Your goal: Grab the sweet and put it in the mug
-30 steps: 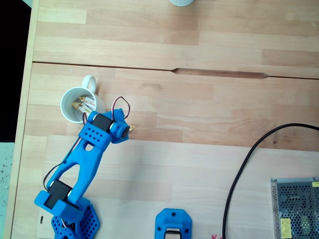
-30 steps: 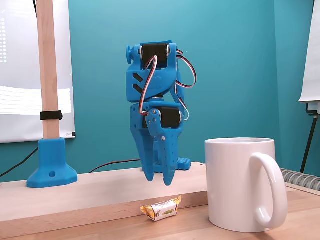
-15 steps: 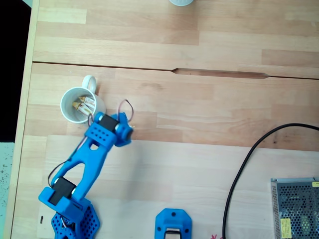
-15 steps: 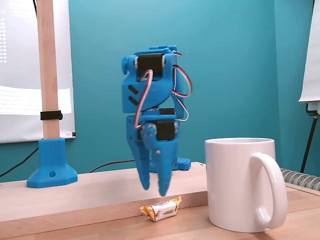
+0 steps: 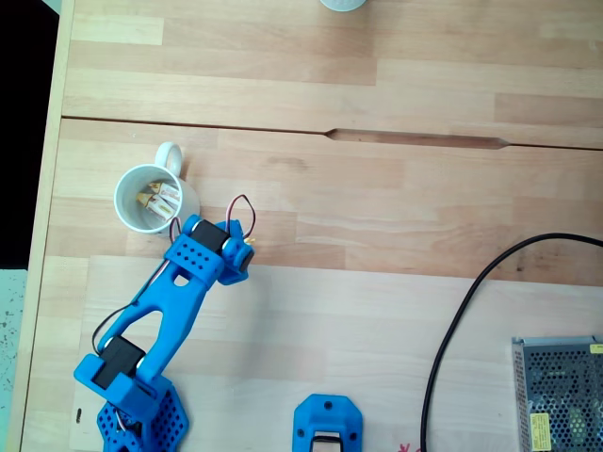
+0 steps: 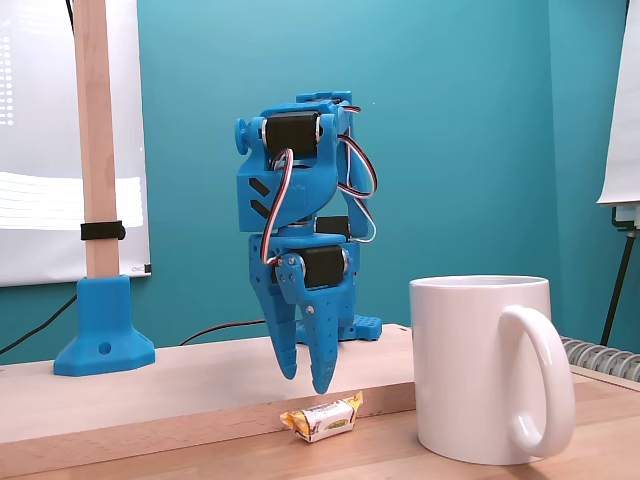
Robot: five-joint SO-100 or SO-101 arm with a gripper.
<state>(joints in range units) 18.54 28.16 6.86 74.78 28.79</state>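
Hovering, your gripper (image 6: 304, 380) hung slightly parted and empty | sweet (image 6: 322, 416) lay on the table (image 6: 150, 385) at five o'clock just below the tips, long axis nine-to-three | mug (image 6: 481, 366) stood at three o'clock, apart from it.

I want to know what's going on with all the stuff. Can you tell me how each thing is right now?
Hand: slightly open, empty, pointing down, hovering just above the sweet.
Sweet: wrapped, lying on the table beside the mug, not gripped.
Mug: upright; the top-down fixed view shows wrapped sweets already inside it.
Black cable: lying loose across the table.
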